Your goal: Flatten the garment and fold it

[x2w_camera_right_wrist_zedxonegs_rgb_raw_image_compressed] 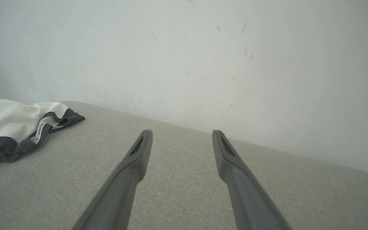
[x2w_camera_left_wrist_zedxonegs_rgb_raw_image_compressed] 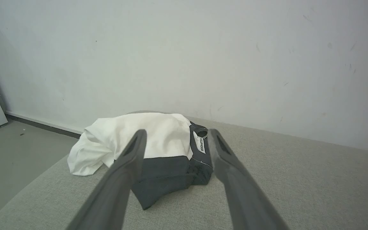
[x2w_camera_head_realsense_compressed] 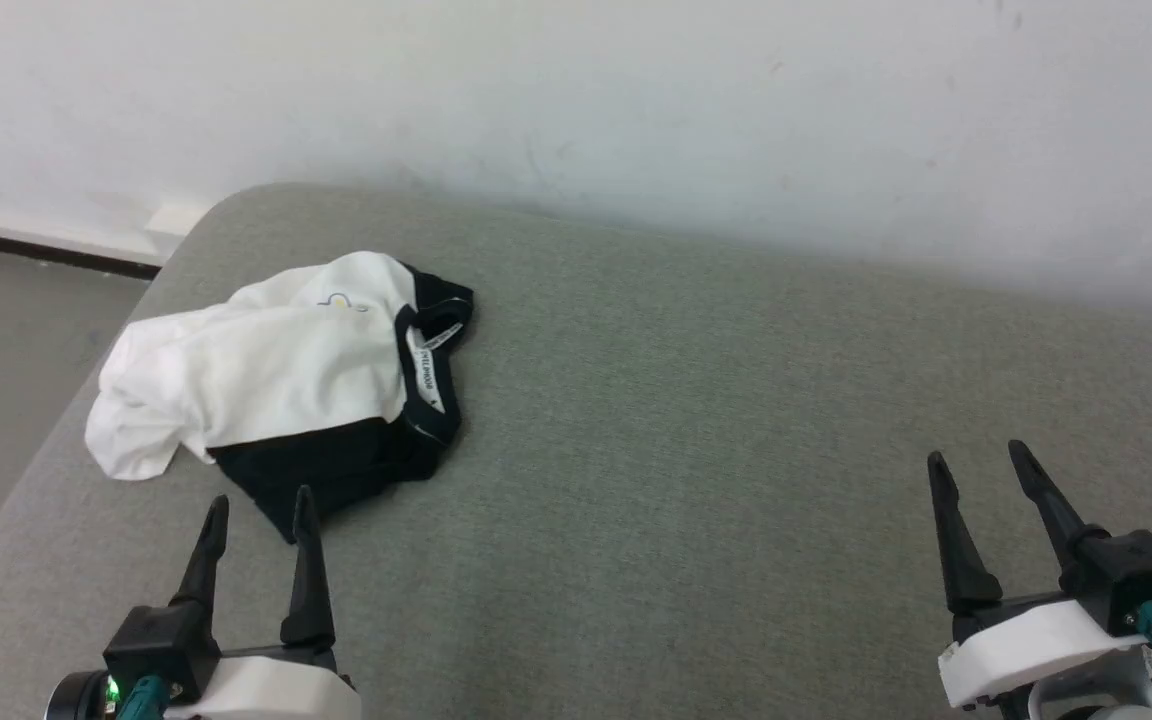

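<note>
Basically nothing done: shirt (x2w_camera_head_realsense_compressed: 276,370) sits crumpled upper left of the frame on the grey cushion (x2w_camera_head_realsense_compressed: 686,450), left gripper (x2w_camera_head_realsense_compressed: 262,497) just below it, right gripper (x2w_camera_head_realsense_compressed: 976,452) lower right, both fingers apart and empty, flattening and folding all left.

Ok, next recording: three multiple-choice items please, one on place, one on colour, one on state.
1. Where on the grey cushion does the garment lie?
A) centre B) far left C) far right
2. What colour is its collar?
A) black B) red C) green
3. The left pincer and right pincer are:
A) both shut on cloth B) left shut, right open C) both open, holding nothing

Answers: 1 B, it sits bunched near the left edge, just ahead of the left pincer. 2 A, a dark band rings the neck opening. 3 C, each stands spread, gripping nothing.
</note>
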Controlling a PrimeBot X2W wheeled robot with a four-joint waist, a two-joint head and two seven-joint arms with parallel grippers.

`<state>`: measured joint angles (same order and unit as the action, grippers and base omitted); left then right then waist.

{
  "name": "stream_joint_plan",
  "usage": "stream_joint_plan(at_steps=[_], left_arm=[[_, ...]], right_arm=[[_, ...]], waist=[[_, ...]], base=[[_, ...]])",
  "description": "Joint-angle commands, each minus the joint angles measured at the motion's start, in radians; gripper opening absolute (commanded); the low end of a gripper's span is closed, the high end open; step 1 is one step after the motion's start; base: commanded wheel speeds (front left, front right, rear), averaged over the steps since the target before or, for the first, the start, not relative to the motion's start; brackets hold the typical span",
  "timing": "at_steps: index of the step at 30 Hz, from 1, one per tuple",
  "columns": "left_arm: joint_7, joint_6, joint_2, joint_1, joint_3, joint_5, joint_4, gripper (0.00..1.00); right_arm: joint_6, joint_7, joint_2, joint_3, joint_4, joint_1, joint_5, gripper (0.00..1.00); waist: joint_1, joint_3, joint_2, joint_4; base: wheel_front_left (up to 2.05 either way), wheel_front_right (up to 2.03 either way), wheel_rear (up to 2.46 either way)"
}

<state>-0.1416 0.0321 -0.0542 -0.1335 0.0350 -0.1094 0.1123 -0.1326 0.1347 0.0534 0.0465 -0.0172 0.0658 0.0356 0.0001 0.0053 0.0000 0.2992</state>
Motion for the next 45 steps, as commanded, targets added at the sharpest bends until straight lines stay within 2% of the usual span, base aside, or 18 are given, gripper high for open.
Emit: stream_joint_plan(at_steps=[1, 13, 45], left_arm=[[-0.009, 0.012, 0.002, -0.016, 0.007, -0.009, 0.009, 1.00], [-0.034, 0.011, 0.003, -0.052, 0.020, -0.025, 0.021, 1.00], [-0.101, 0.006, -0.003, -0.121, 0.045, -0.070, 0.063, 1.00]], right_arm=[[0.001, 0.011, -0.002, -0.001, 0.000, 0.008, 0.004, 1.00], [0.001, 0.025, -0.002, -0.014, 0.005, 0.014, 0.016, 1.00], [0.002, 0.080, -0.003, -0.004, 0.007, 0.049, 0.039, 1.00]], waist=[[0.0000, -0.003, 0.0000, 0.032], [0.0000, -0.015, 0.0000, 0.136], [-0.0001, -0.041, 0.0000, 0.321]], base=[[0.00, 0.00, 0.00], [0.00, 0.00, 0.00], [0.00, 0.00, 0.00]])
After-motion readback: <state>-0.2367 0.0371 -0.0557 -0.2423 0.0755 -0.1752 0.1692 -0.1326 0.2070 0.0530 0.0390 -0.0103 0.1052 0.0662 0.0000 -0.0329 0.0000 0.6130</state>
